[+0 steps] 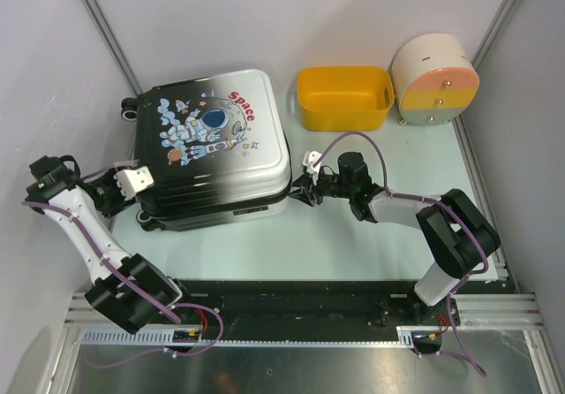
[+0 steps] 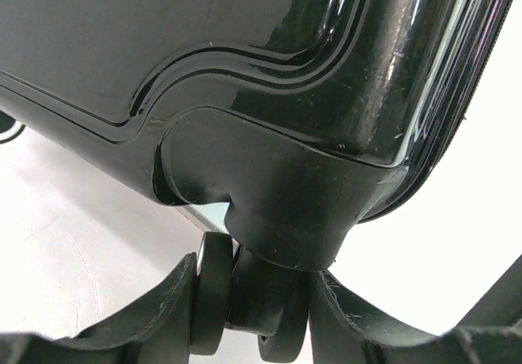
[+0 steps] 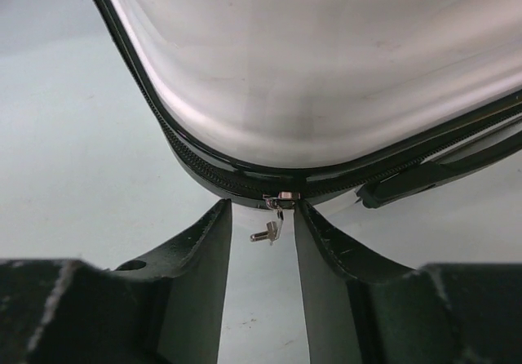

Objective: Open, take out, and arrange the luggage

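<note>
Right claw [image 3: 261, 213], perhaps around luggage [image 3: 326, 70] zip [image 3: 281, 196]

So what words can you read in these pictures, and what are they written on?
"Space": red letters on top of the luggage, near its far right corner.
No writing shows on the yellow basket or the round drawer box.
The two wrist views show no words or numbers at all.
</note>
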`<act>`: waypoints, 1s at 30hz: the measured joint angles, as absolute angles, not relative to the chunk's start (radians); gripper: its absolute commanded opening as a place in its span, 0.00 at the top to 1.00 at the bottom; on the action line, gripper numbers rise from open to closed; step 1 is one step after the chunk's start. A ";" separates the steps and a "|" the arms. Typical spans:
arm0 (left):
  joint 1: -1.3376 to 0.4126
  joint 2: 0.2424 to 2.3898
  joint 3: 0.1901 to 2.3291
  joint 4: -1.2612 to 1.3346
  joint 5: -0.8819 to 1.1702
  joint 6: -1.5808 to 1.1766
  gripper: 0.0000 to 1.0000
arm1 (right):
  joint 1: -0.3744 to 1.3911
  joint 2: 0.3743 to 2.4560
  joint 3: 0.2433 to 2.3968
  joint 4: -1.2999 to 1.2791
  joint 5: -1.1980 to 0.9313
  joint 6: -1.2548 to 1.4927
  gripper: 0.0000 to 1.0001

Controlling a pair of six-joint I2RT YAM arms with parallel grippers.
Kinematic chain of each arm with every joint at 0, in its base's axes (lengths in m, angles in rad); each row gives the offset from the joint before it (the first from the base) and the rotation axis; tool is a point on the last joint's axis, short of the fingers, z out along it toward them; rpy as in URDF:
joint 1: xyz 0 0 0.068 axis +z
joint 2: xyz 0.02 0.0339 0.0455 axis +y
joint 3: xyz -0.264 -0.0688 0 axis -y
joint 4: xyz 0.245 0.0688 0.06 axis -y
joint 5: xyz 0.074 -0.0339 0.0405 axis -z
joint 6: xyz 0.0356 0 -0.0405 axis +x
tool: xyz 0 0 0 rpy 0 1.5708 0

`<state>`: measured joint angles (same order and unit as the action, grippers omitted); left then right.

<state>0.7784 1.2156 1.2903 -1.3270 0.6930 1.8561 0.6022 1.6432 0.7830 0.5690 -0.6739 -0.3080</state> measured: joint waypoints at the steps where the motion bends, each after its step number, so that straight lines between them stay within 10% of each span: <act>1: 0.779 1.216 1.290 -1.327 0.693 1.856 1.00 | 0.603 1.643 0.783 0.566 -0.675 -0.312 0.56; 4: 0.780 1.216 1.290 -1.327 0.694 1.857 1.00 | 0.604 1.643 0.783 0.559 -0.674 -0.327 0.56; 13: 0.785 1.219 1.289 -1.327 0.697 1.857 1.00 | 0.608 1.657 0.783 0.556 -0.625 -0.330 0.99; 30: 0.805 1.283 1.289 -1.339 0.712 1.864 1.00 | 0.532 1.759 0.917 0.539 -0.573 -0.326 1.00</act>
